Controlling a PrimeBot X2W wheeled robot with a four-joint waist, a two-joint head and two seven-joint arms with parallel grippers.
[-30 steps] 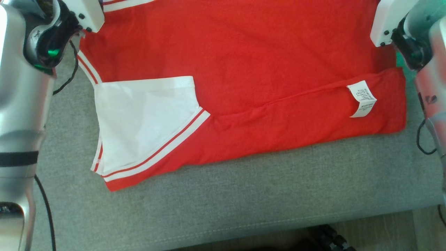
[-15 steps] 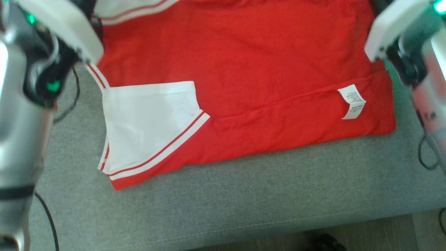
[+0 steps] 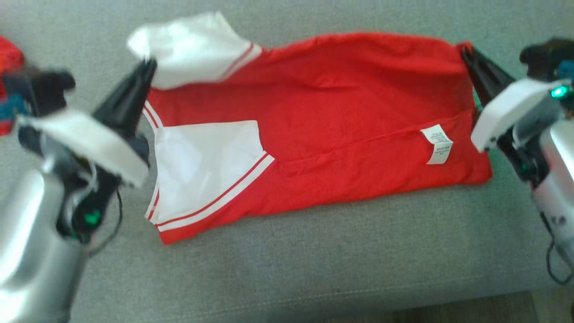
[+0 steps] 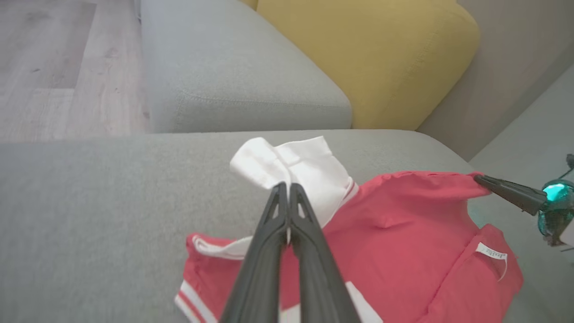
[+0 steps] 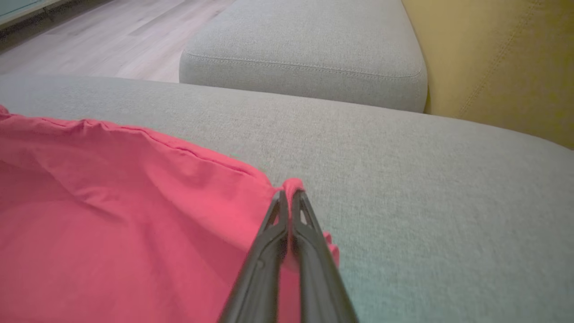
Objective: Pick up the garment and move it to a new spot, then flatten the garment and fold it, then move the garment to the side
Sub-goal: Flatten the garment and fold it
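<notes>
The garment (image 3: 323, 116) is a red shirt with white sleeves and red-striped trim, spread across the grey sofa seat (image 3: 314, 269). Its near long edge is folded over, showing a white label (image 3: 437, 143). My left gripper (image 3: 150, 67) is shut on the shirt's far left corner by the white sleeve (image 4: 296, 170), fabric pinched between the fingers (image 4: 287, 211). My right gripper (image 3: 466, 51) is shut on the far right red corner (image 5: 291, 184), which is lifted slightly. The other arm's gripper (image 4: 497, 186) also appears in the left wrist view.
A yellow cushion (image 4: 372, 58) leans against the sofa back, beside a grey seat cushion (image 4: 233, 76). Wooden floor (image 5: 112, 36) lies beyond the sofa. A red cloth sits at the far left edge. The sofa's front edge (image 3: 358, 296) runs below the shirt.
Both grippers have carried the shirt's far edge nearer, bringing it and their fingers into view. The far white sleeve now stands lifted and bunched at the left gripper.
</notes>
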